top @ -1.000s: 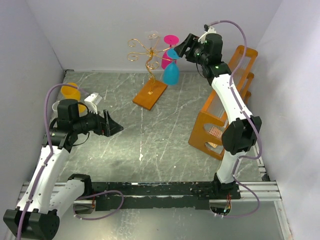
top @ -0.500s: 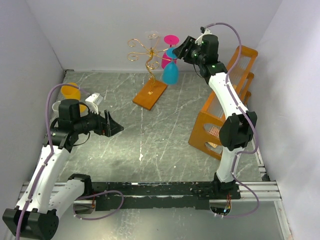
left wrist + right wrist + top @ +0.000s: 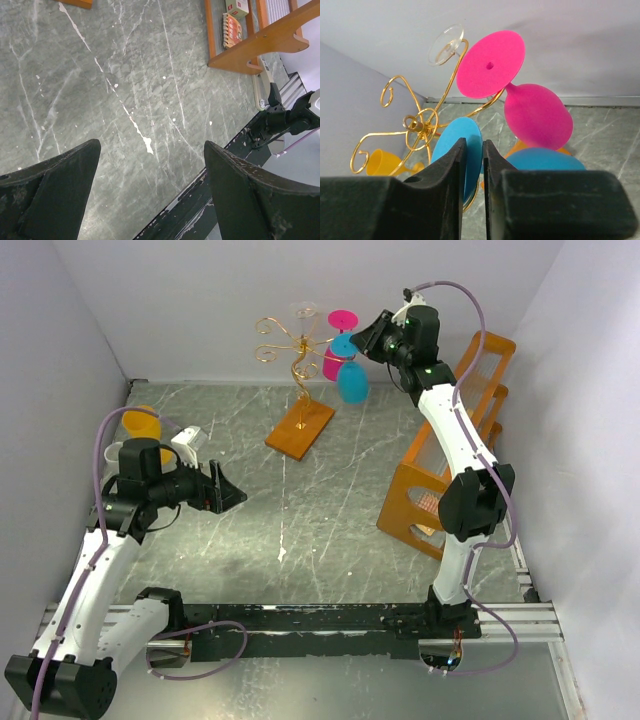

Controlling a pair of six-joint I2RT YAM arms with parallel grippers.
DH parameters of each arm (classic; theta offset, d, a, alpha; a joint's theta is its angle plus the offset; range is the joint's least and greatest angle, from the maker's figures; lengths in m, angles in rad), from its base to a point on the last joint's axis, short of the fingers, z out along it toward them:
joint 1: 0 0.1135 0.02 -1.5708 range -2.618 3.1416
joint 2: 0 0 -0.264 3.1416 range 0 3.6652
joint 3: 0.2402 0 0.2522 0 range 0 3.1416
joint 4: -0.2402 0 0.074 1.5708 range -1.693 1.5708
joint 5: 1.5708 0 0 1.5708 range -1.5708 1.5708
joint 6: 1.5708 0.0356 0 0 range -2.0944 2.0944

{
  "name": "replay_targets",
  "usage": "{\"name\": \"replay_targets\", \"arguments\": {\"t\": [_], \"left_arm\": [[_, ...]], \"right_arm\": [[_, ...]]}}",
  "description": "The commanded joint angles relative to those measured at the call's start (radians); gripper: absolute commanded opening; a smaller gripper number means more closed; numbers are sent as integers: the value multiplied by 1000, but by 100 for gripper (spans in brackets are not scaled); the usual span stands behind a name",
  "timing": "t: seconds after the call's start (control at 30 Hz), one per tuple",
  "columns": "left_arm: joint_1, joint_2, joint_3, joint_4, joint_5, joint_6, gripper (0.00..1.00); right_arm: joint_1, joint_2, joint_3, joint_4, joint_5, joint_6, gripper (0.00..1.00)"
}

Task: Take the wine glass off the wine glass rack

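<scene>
The wine glass rack [image 3: 297, 350], gold wire on an orange base [image 3: 300, 427], stands at the back. A blue wine glass [image 3: 351, 383] hangs from it upside down, its bowl tilted right. My right gripper [image 3: 372, 335] is beside the rack's right arms. In the right wrist view its jaws [image 3: 475, 142] pinch the edge of the blue glass's foot disc [image 3: 447, 145], above the blue bowl [image 3: 545, 160]. A pink wine glass [image 3: 537, 115] and a clear glass foot [image 3: 446, 44] hang just beyond on the rack [image 3: 417, 125]. My left gripper [image 3: 228, 497] hovers open over the table, left [image 3: 150, 145].
A big orange frame with clear panels [image 3: 450, 470] stands along the right side, under my right arm. A yellow glass [image 3: 140, 423] and a white object [image 3: 187, 440] sit at the far left by the wall. The back wall is close behind the rack.
My right gripper's jaws have closed onto the blue glass's foot, and the blue bowl has swung to the right. The left arm has not moved.
</scene>
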Motion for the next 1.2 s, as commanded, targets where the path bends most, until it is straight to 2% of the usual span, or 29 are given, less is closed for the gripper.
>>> {"name": "replay_targets", "arguments": {"t": [0.0, 0.27, 0.63, 1.17], "left_arm": [[-10, 6, 36, 1, -13, 23, 95], [-10, 15, 41, -6, -24, 25, 95], [-10, 7, 51, -17, -47, 27, 94], [-10, 14, 61, -19, -56, 31, 94]], "right_arm": [[-5, -2, -6, -45, 15, -12, 13], [-4, -38, -29, -34, 16, 60, 0], [-34, -130, -145, 131, -59, 273, 0], [-46, -189, -267, 262, -201, 421, 0]]}}
